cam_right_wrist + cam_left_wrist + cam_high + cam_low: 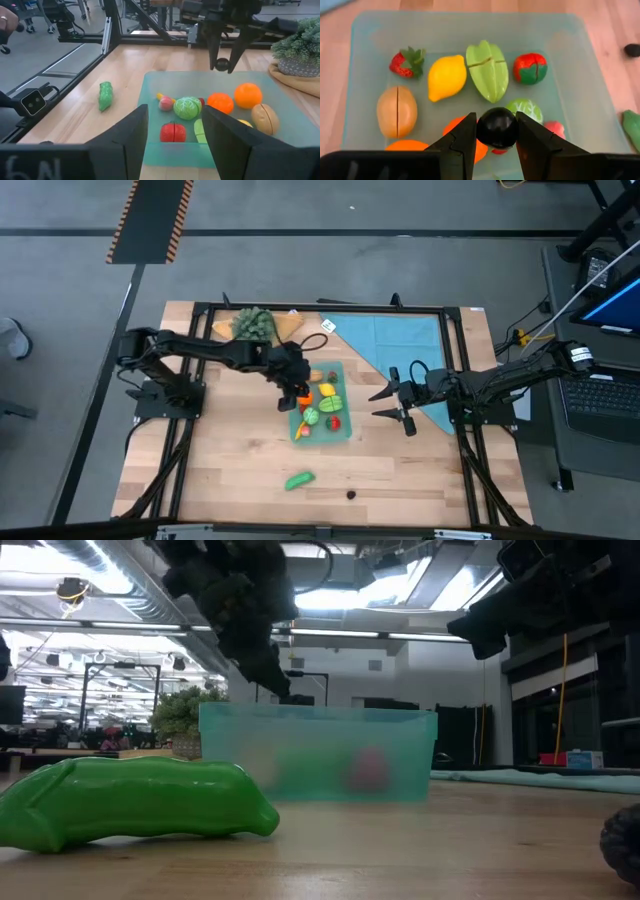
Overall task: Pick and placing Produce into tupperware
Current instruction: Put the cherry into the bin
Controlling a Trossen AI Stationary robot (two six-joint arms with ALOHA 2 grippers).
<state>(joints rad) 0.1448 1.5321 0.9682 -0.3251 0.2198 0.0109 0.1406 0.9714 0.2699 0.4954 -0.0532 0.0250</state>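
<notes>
The left gripper [497, 145] hangs over the teal container [350, 432], above its edge at about nine o'clock in the overhead view, its fingers pinching a small round dark ball [497, 127] between them. In the right wrist view the same gripper [223, 64] shows above the container's far rim [200, 75] with the dark ball [222, 63] clear of the floor of the box.

The container sits near the middle of the wooden table [230, 470]. Inside it lie a strawberry [406, 62], a yellow lemon [446, 77], a pale green ridged fruit [488, 70], a red and green tomato [530, 68], a tan split piece [396, 111], a small cabbage [526, 108], a pink piece [554, 128] and two orange fruits [406, 145], one of them partly hidden under the fingers.

Outside the container, at about six o'clock from it, a green pea pod [299, 480] lies on the bare wood, and a second small dark ball [351, 494] rests just beyond it toward five o'clock.

The right gripper [393, 404] waits at three o'clock from the container, over the edge of the light-blue cloth [400, 335], its fingers spread and holding nothing. A bushy green bunch [254, 323] sits on a tan board [290, 328] at about eleven o'clock from the container.
</notes>
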